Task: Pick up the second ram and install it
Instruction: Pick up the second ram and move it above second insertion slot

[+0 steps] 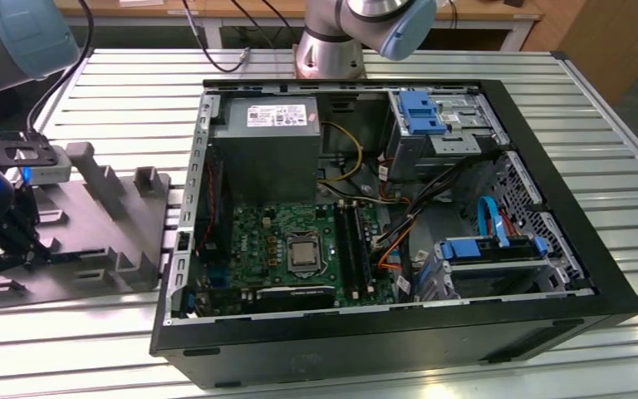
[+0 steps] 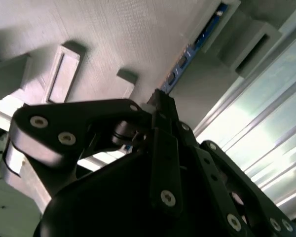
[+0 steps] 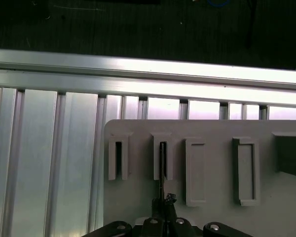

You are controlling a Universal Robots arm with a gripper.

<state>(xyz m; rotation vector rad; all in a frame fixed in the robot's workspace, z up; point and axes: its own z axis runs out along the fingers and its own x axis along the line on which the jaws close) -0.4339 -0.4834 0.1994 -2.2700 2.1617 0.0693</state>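
Note:
The second ram (image 3: 162, 165) is a thin dark stick standing on edge in a slot of the grey fixture tray (image 3: 212, 140). In the second wrist view the second ram (image 2: 193, 48) shows as a blue-edged strip running along the tray (image 2: 113, 34). My gripper (image 3: 165, 200) has its black fingers closed together on the stick's near end, and its fingertips (image 2: 160, 98) meet at that end. In the exterior view the gripper (image 1: 3, 233) hangs over the tray (image 1: 109, 241) at the exterior view's left.
An open computer case (image 1: 541, 274) lies at the exterior view's right of the tray, with a green motherboard (image 1: 286, 241) and black socket strips (image 1: 352, 241) inside. The tray holds several raised slots (image 3: 244, 170). An aluminium table rail (image 3: 138, 69) runs beyond the tray.

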